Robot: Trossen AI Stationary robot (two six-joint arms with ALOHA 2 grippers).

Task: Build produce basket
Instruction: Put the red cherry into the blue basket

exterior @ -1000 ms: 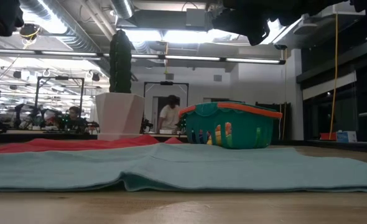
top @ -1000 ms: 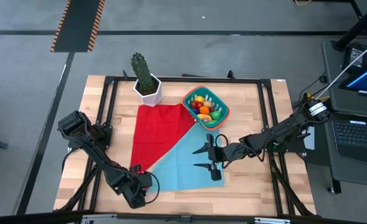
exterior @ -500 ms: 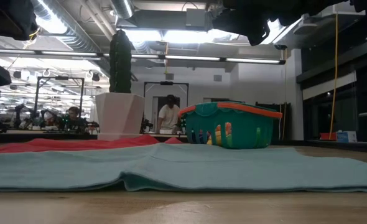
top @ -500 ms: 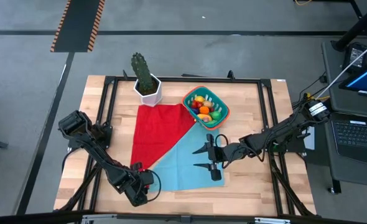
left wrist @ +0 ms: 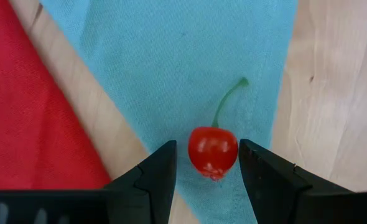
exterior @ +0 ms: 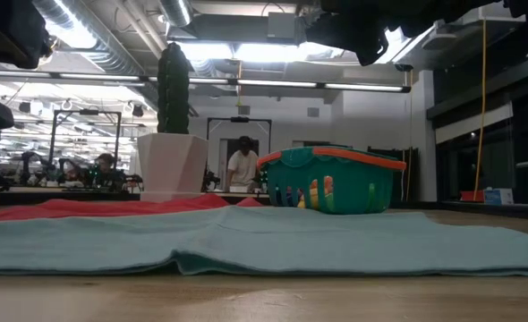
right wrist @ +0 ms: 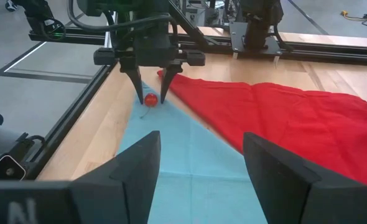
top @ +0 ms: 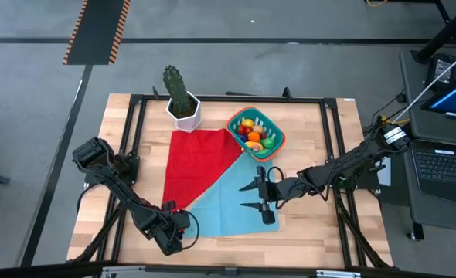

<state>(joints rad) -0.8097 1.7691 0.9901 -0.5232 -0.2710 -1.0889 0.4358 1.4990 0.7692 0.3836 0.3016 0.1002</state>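
The teal basket [top: 256, 133] with its orange-red rim stands on the table beyond the cloths and holds several toy fruits; the low view shows the basket [exterior: 331, 179] too. A red cherry [left wrist: 213, 152] with a green stem lies on the teal cloth [top: 228, 202] near its left corner, and shows as the cherry [right wrist: 150, 99] in the right wrist view. My left gripper [left wrist: 207, 148] is open and points down, one finger on each side of the cherry with narrow gaps; from above, the left gripper [top: 170, 213]. My right gripper [top: 251, 196] hovers open over the teal cloth.
A red cloth [top: 201, 161] lies beside and partly under the teal one. A white hexagonal pot with a cactus [top: 183, 108] stands at the red cloth's far corner. A black frame [top: 135, 139] runs along the table's edges. Bare wood shows at the near edge and at both sides.
My left gripper has drifted a little toward the table's far edge, staying open over the cherry. Basket, cloths and right arm have kept still.
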